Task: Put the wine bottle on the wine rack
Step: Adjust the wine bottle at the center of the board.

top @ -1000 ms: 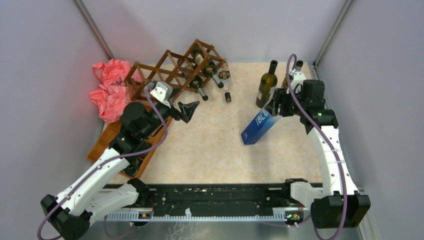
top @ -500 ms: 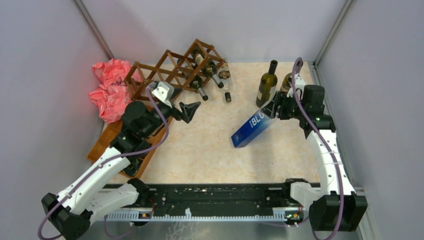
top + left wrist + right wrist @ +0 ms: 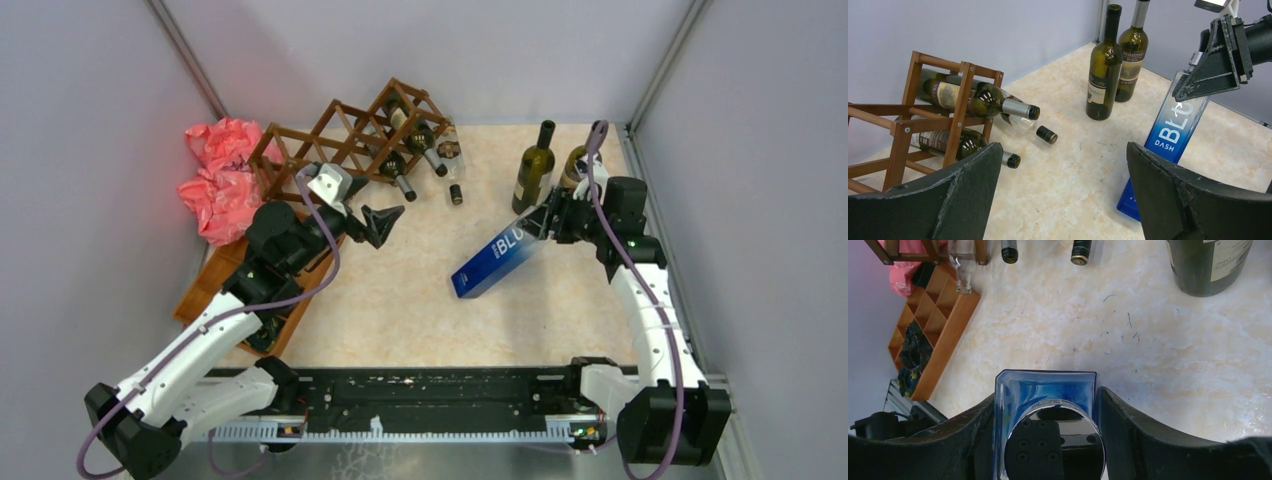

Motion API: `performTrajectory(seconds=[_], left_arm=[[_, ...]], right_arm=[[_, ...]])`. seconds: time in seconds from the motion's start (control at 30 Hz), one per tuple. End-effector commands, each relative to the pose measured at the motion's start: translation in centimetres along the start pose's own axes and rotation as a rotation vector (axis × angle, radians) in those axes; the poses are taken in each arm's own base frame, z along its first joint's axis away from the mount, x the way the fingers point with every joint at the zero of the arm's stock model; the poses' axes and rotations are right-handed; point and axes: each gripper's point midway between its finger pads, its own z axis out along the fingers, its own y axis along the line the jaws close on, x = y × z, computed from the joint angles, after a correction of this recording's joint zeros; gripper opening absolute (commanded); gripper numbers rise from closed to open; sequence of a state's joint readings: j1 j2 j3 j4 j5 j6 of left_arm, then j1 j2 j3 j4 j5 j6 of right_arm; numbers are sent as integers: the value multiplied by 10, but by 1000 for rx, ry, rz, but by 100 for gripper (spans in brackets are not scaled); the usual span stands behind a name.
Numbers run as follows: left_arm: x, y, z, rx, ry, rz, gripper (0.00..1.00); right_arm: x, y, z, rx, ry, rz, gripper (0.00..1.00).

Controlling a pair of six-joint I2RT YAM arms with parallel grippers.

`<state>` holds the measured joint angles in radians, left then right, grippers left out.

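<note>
I am holding the blue square bottle (image 3: 492, 262) by its capped top end in my right hand (image 3: 548, 222), the two fingers about half open and pressing on opposite flat sides. The bottle is slanting down from the middle right of the top view towards the centre, and I cannot tell whether its low end is touching the surface (image 3: 420, 320). My left hand (image 3: 388, 226) is hanging fully open and empty, left of centre, just in front of the wine rack (image 3: 340, 135).

The rack is sitting at the upper left-centre, and its right-hand cells are already holding dark bottles (image 3: 415, 135) with their necks pointing out. One cell further left is holding a clear glass bottle and the others are looking free, so I am judging one of those to be the target.

To do this well, I am thinking the bottle needs swinging until it lies in line with a cell, base end leading. A grip so near the cap may let the long body sag or twist, so slow travel seems wise. My open left hand could be taking the lower body to steady it, and I am wanting to stay well apart from the two upright bottles (image 3: 533, 170) at the upper right
</note>
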<state>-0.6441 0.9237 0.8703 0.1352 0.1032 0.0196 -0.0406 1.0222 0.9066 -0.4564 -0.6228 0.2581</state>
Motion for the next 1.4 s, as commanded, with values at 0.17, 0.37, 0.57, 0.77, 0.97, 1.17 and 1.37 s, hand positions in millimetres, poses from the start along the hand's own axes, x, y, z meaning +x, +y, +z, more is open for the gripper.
performTrajectory(seconds=[0.17, 0.37, 0.57, 0.77, 0.97, 1.17, 1.37], left_arm=[[3, -20, 6, 122, -1, -7, 99], [13, -40, 12, 236, 31, -37, 99], [37, -63, 7, 327, 121, -220, 99], [57, -83, -22, 402, 154, -350, 99], [87, -92, -41, 422, 165, -409, 99], [118, -120, -43, 383, 187, -274, 99], [133, -141, -40, 423, 219, -197, 99]], right_arm=[[-31, 31, -10, -152, -139, -5, 0], [-27, 32, -8, -187, -144, 35, 0], [-20, 32, -4, -213, -135, 82, 0], [-16, 34, -2, -238, -131, 115, 0], [-14, 36, -1, -260, -128, 132, 0], [-12, 36, -1, -264, -134, 128, 0], [-11, 36, -1, -269, -135, 128, 0]])
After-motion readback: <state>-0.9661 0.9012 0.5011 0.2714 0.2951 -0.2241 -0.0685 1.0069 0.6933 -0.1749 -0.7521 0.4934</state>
